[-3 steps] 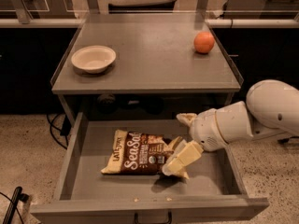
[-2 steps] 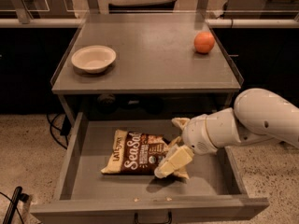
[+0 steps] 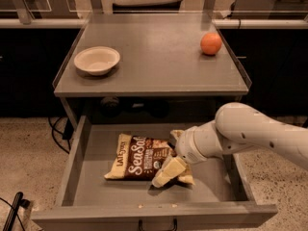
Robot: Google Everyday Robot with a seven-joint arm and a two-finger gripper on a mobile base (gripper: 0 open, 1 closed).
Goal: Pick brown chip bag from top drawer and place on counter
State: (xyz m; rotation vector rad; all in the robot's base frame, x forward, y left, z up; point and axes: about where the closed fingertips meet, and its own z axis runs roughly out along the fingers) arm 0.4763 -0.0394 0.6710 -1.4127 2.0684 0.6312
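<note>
While the wide, shallow grey top drawer (image 3: 89,182) stands pulled out, the crinkly dark-brown chip bag (image 3: 139,157) lies flat on its floor. The cream two-finger gripper (image 3: 169,171) sits over the bag's right end, and it is open, not grasping the bag. The flat grey counter (image 3: 159,64) above bears a pale round bowl (image 3: 96,60) and an orange fruit (image 3: 211,43).

Smooth matt jaws at crinkly bag (image 3: 139,157)

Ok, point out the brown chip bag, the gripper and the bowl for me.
brown chip bag (image 3: 137,157): camera view, on its white lettering, inside the top drawer (image 3: 96,177).
gripper (image 3: 171,176): camera view, at its tip, by the bag's right end.
bowl (image 3: 97,70): camera view, on its front wall, on the counter (image 3: 159,61).
</note>
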